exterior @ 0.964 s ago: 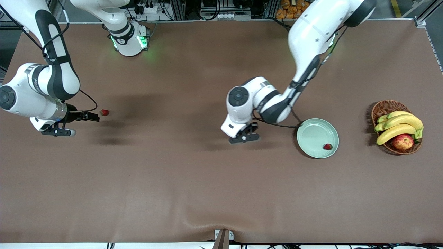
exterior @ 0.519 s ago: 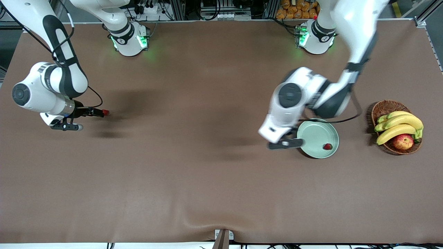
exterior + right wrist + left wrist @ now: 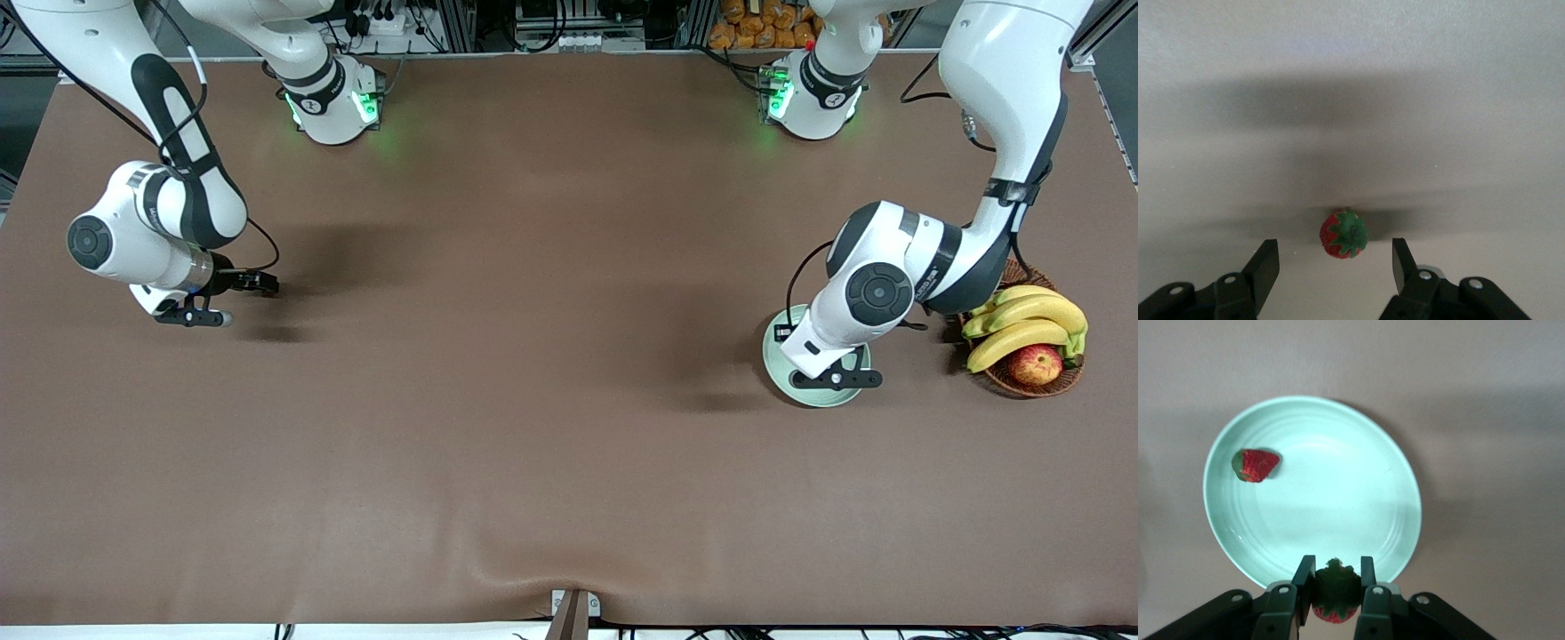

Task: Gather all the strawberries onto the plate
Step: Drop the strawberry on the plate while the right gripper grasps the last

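The pale green plate [image 3: 772, 354] lies toward the left arm's end of the table, mostly covered by the left arm's hand in the front view. One strawberry [image 3: 1255, 465] rests inside the plate [image 3: 1318, 500]. My left gripper [image 3: 1335, 570] hangs over the plate's rim, shut on a second strawberry [image 3: 1335, 600], cap toward the camera. At the right arm's end, my right gripper [image 3: 1336, 257] is low over the table and open. A third strawberry [image 3: 1344, 233] sits just off its tips, clear of both fingers. This berry is hidden in the front view by the right gripper [image 3: 267, 284].
A brown wicker basket [image 3: 985, 274] with bananas [image 3: 1022, 324] and an apple [image 3: 1034, 364] stands beside the plate, close to the left arm's elbow. Brown table cloth spreads between the two arms.
The left arm swung from the table's middle to above the plate, carrying its strawberry. The right gripper came down toward the loose strawberry and its fingers narrowed.
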`<state>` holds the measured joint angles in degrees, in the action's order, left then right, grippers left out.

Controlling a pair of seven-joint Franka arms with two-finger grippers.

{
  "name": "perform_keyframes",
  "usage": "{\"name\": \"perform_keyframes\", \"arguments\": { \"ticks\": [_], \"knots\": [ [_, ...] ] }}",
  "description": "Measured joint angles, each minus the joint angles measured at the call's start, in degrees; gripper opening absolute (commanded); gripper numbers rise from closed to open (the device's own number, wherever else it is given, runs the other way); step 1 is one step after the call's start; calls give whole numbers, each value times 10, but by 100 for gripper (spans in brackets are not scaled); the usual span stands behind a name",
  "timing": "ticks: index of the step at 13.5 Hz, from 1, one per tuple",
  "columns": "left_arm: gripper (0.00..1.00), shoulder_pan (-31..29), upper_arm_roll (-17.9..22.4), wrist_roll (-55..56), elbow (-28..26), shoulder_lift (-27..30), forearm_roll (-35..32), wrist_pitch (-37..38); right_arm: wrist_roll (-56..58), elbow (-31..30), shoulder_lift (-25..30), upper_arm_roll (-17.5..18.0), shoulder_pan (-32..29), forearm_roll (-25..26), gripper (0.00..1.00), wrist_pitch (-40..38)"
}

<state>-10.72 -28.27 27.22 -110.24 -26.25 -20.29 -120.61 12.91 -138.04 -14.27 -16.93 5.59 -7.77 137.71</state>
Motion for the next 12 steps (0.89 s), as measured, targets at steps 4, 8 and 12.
{"name": "perform_keyframes", "arguments": {
  "ticks": [4, 8, 12],
  "knots": [
    [100, -40, 0, 0, -10, -6, -13, -13, 0, -10, -17, 0, 0, 0, 50, 24],
    [100, -66, -18, -2, 19, 37, -4, 31, 0, -10, -22, 1, 0, 0, 0, 28],
    [100, -66, -49, -2, 127, 77, 36, 161, 0, -4, -21, 15, 8, -27, 0, 33]
  ]
}}
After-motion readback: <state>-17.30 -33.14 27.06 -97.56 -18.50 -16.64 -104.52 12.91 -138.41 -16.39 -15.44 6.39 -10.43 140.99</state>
